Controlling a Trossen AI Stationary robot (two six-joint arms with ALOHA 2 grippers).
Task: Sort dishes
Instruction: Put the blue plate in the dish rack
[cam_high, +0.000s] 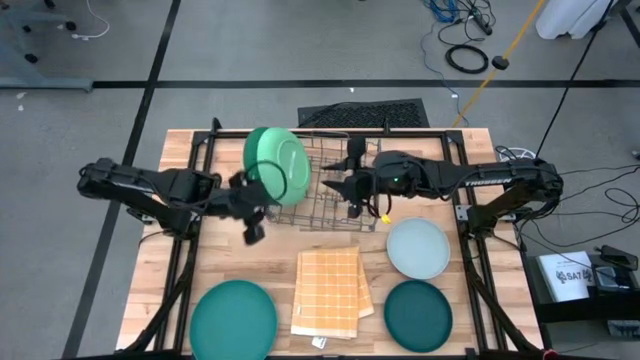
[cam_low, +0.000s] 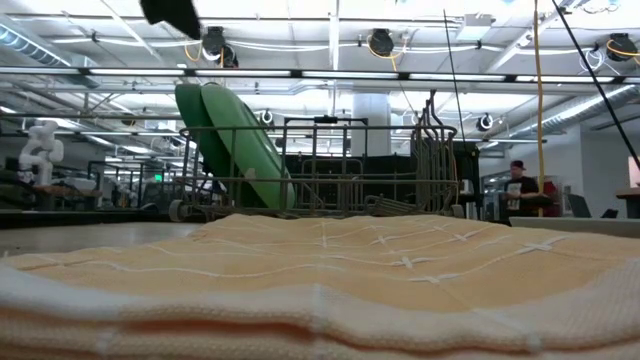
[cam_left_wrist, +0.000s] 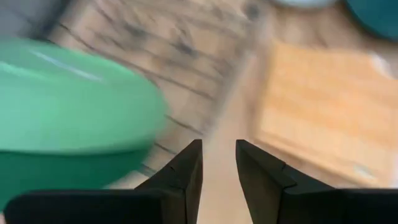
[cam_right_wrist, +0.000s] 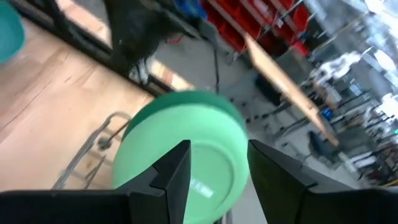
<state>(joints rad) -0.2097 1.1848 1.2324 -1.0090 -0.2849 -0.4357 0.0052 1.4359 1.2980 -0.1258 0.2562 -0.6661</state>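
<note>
Two green plates, light green (cam_high: 280, 165) and mid green (cam_low: 205, 130), stand on edge in the left end of the grey wire rack (cam_high: 335, 190), leaning on its wires. They also show in the low view. The teal plate (cam_high: 233, 318), pale blue-grey plate (cam_high: 418, 248) and dark teal plate (cam_high: 418, 313) lie flat on the table. My left gripper (cam_high: 254, 230) hangs open just near-left of the rack, holding nothing. My right gripper (cam_right_wrist: 217, 168) is open over the rack, pointing at the light green plate (cam_right_wrist: 186, 143) without touching it.
The folded orange-yellow checked cloth (cam_high: 328, 290) lies at the near middle of the table, between the teal and dark teal plates. The rack's right part holds no plates. Black frame bars (cam_high: 185, 260) run along both sides of the wooden table.
</note>
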